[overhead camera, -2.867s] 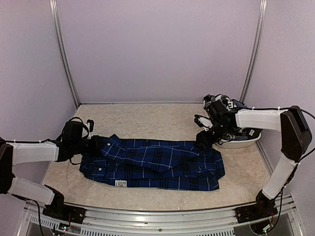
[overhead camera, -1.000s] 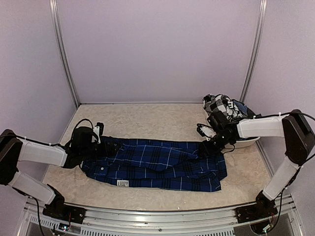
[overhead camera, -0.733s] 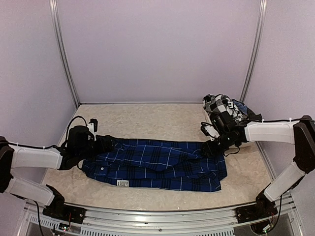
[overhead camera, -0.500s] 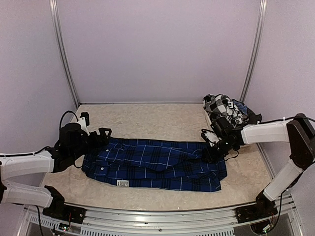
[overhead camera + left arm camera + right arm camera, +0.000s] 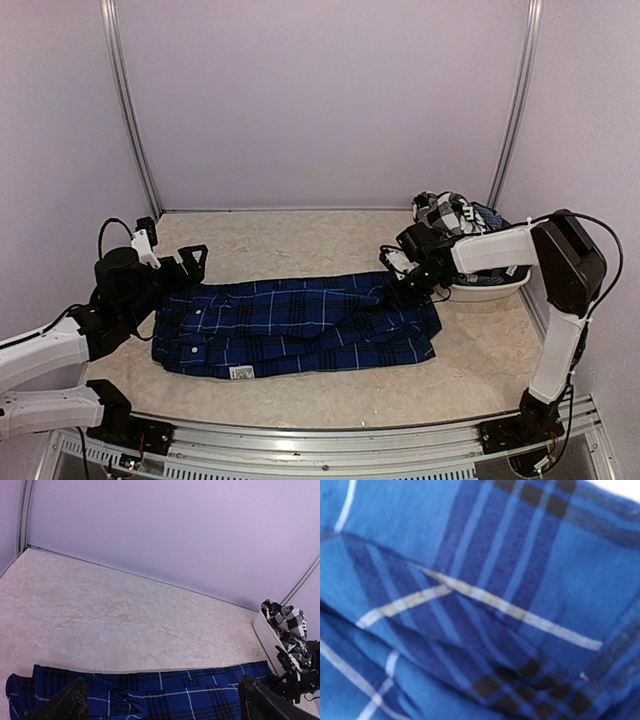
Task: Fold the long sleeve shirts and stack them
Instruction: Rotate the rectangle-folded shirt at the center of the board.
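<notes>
The royal blue plaid cloth shirt lies just below the wide-open left gripper and against the right gripper, whose grip I cannot tell

Pale lilac walls are closing in the scene. A back wall is filling the upper middle, and side walls are slanting down the left and right edges. Two metal posts are standing in the back corners, at upper left and upper right. A beige, marbled table is spreading across the lower half. A metal rail is running along the bottom edge. Soft, even light is falling everywhere, casting only faint shadows.
</notes>
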